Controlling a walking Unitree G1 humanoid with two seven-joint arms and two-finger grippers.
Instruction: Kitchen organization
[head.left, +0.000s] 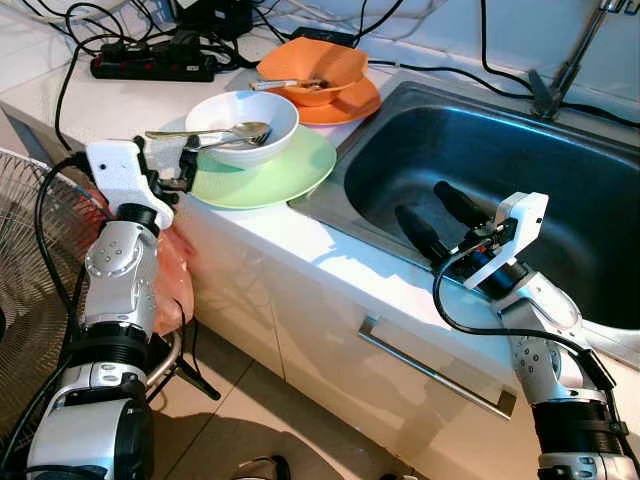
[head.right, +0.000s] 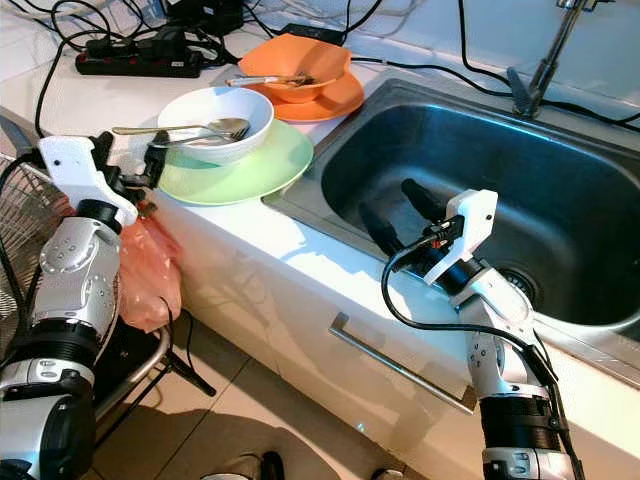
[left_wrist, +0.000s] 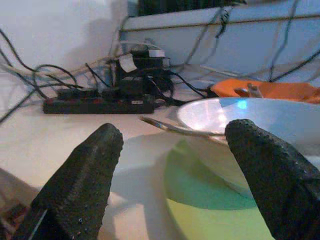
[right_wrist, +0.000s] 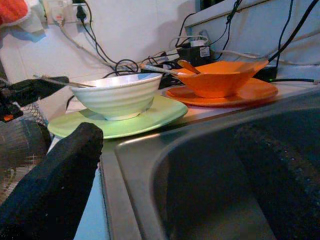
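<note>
Left of centre, the released left gripper (head.left: 172, 162) nears the pale green plate (head.left: 262, 170) carrying a white ceramic bowl (head.left: 242, 124) with loose metal cutlery (head.left: 215, 132); tilting could spill them. Right gripper (head.left: 432, 219), parted, hangs over the steel sink (head.left: 590, 215)

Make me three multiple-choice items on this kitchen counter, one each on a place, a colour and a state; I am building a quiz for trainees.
1. Where does the white bowl stand?
A. in the sink
B. on the green plate
C. on the floor

2. What colour is the bowl nearest the power strip?
A. orange
B. blue
C. black

3. How is the right claw?
A. shut on a spoon
B. open, at the sink
C. shut on a plate

Key: 1 B, the bowl rests on the plate; 2 A, the orange bowl sits on an orange plate; 3 B, its fingers are spread over the basin rim, holding nothing.
</note>
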